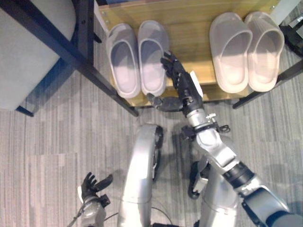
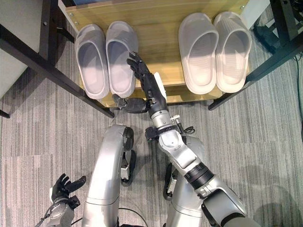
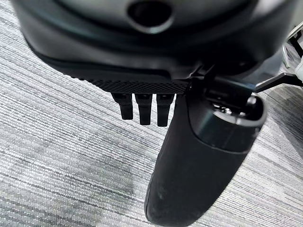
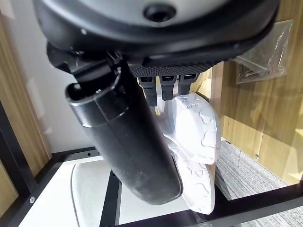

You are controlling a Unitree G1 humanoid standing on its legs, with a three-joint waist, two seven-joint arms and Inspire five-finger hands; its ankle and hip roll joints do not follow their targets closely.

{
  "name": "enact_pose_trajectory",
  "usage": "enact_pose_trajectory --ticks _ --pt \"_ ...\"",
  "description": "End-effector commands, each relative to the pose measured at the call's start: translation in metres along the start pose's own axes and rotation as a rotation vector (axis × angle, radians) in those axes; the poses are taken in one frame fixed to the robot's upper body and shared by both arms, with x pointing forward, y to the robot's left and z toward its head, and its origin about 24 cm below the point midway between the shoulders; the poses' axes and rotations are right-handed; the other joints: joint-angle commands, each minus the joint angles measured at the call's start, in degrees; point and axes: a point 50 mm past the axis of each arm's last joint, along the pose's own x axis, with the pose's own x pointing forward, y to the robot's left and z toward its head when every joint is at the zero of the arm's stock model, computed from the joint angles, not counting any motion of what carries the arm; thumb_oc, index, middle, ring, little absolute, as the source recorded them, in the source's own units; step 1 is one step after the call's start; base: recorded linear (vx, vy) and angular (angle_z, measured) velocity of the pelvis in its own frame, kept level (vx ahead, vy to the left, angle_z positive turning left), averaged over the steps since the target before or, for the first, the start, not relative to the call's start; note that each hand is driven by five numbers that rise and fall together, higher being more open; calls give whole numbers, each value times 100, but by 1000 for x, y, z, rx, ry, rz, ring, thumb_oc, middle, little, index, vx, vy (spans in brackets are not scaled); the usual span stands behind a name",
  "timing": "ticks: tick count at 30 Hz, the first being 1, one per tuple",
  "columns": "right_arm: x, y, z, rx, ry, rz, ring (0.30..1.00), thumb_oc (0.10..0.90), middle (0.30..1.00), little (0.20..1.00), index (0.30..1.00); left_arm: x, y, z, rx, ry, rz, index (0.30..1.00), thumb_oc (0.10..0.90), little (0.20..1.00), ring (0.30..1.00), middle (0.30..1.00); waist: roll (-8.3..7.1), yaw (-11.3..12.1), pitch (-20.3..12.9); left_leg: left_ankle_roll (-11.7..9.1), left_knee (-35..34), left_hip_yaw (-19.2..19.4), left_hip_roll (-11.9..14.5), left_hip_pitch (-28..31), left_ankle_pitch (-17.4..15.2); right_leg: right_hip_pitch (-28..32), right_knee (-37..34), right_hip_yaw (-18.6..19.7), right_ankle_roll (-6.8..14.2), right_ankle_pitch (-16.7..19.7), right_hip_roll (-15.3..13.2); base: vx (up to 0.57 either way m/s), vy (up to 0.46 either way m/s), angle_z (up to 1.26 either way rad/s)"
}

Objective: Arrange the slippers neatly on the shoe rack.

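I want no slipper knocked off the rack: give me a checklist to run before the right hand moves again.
1. Both pairs on the shelf: ok. The left pair and the right pair lie on the wooden shelf.
2. Pairs neat: ok. In each pair the slippers lie side by side, toes away from the robot.
3. Right hand free of load: ok. Its fingers are straight, fingertips at the inner slipper of the left pair; nothing is gripped.
4. Actual contact with that slipper: cannot tell.
5. Heels overhanging the front edge of the shelf: not ok, the left pair juts slightly.
6. Left hand out of the way: ok, open, low over the carpet.
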Motion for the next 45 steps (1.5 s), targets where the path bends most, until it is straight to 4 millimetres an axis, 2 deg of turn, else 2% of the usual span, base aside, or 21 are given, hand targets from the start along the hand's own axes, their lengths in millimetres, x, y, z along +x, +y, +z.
enact_pose_trajectory --ticks 1,5,11,17,18,19,20,22,23,26,28,30,31,32,34,35,36,37,40,43,45 --pt "-2 17 87 120 -470 64 900 800 900 900 900 3 37 4 37 -43 153 900 800 900 900 900 -84 192 -171 -107 -79 -747 -265 84 -316 -223 -224 827 -309 993 -121 0 0 0" --pt "-25 -5 91 124 -534 -57 900 800 900 900 900 2 39 8 -3 -73 185 900 800 900 900 900 -104 126 -171 -104 -82 -738 -277 84 -305 -215 -210 838 -284 979 -129 0 0 0" --pt "-43 -19 91 162 -541 -82 900 800 900 900 900 3 41 23 -51 -148 193 900 800 900 900 900 -131 66 -171 -140 -47 -729 -291 84 -268 -177 -172 864 -253 981 -145 -12 -28 1" --pt "-59 -28 100 147 -582 -67 900 800 900 900 900 2 31 35 -114 -202 158 900 800 900 900 900 -119 -26 -171 -167 -463 -666 -354 84 -49 -78 -533 876 -247 1067 -176 -49 -18 5" --pt "-60 -30 96 149 -557 -54 900 800 900 900 900 1 24 47 -151 -260 126 900 800 900 900 900 -108 -18 -171 -172 -642 -669 -387 84 38 -27 -722 855 -233 1087 -190 -120 15 18" --pt "-62 -34 102 103 -585 -27 900 800 900 900 900 -2 11 76 -184 -393 69 900 800 900 900 900 -98 -20 -171 -198 -1079 -736 -468 84 283 106 -1182 764 -183 1198 -271 -122 16 22" --pt "-61 -34 102 102 -586 -27 900 800 900 900 900 -3 10 76 -183 -394 69 900 800 900 900 900 -84 -31 -171 -198 -1106 -745 -482 84 310 117 -1211 749 -187 1215 -286 -151 36 34" --pt "-55 -36 105 50 -606 -2 900 800 900 900 900 -6 -12 118 -255 -556 8 900 800 900 900 900 -133 -8 -206 -255 -1690 -874 -513 84 738 245 -1789 541 -120 1345 -411 -170 46 42" --pt "-54 -36 100 61 -581 0 900 800 900 900 900 -8 -18 125 -266 -586 -15 900 800 900 900 900 -157 1 -375 -265 -1909 -925 -511 87 850 271 -2033 443 -113 1377 -474 -145 39 30" --pt "-57 -34 81 92 -491 2 900 800 900 900 900 -15 -28 132 -245 -635 -73 900 800 900 900 900 -212 37 -698 -253 -2549 -1040 -420 294 1098 514 -2728 181 -130 1460 -624 -77 32 18" --pt "-74 -36 48 118 -323 -12 900 800 900 900 900 -26 -39 139 -119 -723 -155 900 800 900 900 900 -368 50 -887 -265 -3493 -1227 -262 753 1479 910 -3574 -106 -92 1587 -787 -86 44 8" --pt "-83 -36 39 129 -271 -22 900 800 900 900 900 -30 -41 136 -80 -736 -178 900 800 900 900 900 -423 36 -945 -261 -3811 -1263 -221 953 1576 1131 -3922 -204 -91 1668 -821 -65 35 9" --pt "-100 -39 16 150 -151 -68 900 800 900 900 900 -36 -45 133 -64 -746 -226 900 800 900 900 900 -526 -1 -1045 -269 -4373 -1310 -161 1313 1715 1488 -4570 -370 -25 1863 -875 -61 24 6" --pt "-100 -39 16 151 -149 -68 900 800 900 900 900 -36 -45 132 -63 -745 -227 900 800 900 900 900 -520 2 -1042 -269 -4402 -1315 -159 1343 1728 1522 -4602 -382 -27 1877 -873 -84 38 10" --pt "-121 -40 -13 133 19 -71 900 800 900 900 900 -42 -46 126 -31 -739 -291 900 800 900 900 900 -624 -30 -1168 -311 -5097 -1328 -84 1892 1892 2081 -5368 -575 46 2064 -906 -38 12 11" --pt "-121 -40 -13 133 19 -71 900 800 900 900 900 -42 -46 126 -31 -739 -291 900 800 900 900 900 -623 -31 -1163 -311 -5101 -1330 -84 1900 1894 2090 -5373 -577 45 2066 -905 -17 17 7" --pt "-140 -42 -56 121 235 -146 900 800 900 900 900 -41 -54 121 -56 -702 -325 900 800 900 900 900 -656 -63 -1225 -315 -5586 -1294 -48 2367 1999 2503 -5880 -659 101 2219 -909 -23 33 11" --pt "-149 -45 -72 88 316 -180 900 800 900 900 900 -41 -58 118 -62 -686 -346 900 800 900 900 900 -660 -83 -1234 -318 -5866 -1244 -31 2618 2063 2742 -6189 -714 122 2310 -911 -31 40 11" --pt "-177 -52 -104 20 508 -263 900 800 900 900 900 -42 -67 111 -25 -654 -402 900 800 900 900 900 -653 -113 -1293 -322 -6825 -1150 -17 3519 2286 3568 -7114 -852 215 2580 -836 1 9 10" --pt "-192 -58 -118 -58 604 -297 900 800 900 900 900 -45 -71 102 84 -652 -438 900 800 900 900 900 -622 -109 -1335 -313 -7516 -1125 10 4214 2468 4154 -7729 -932 320 2816 -783 58 14 10" --pt "-218 -65 -136 -124 744 -351 900 800 900 900 900 -47 -72 84 191 -606 -498 900 800 900 900 900 -581 -124 -1505 -323 -8556 -1040 71 5284 2722 5091 -8576 -1068 464 3131 -729 114 -21 -2"
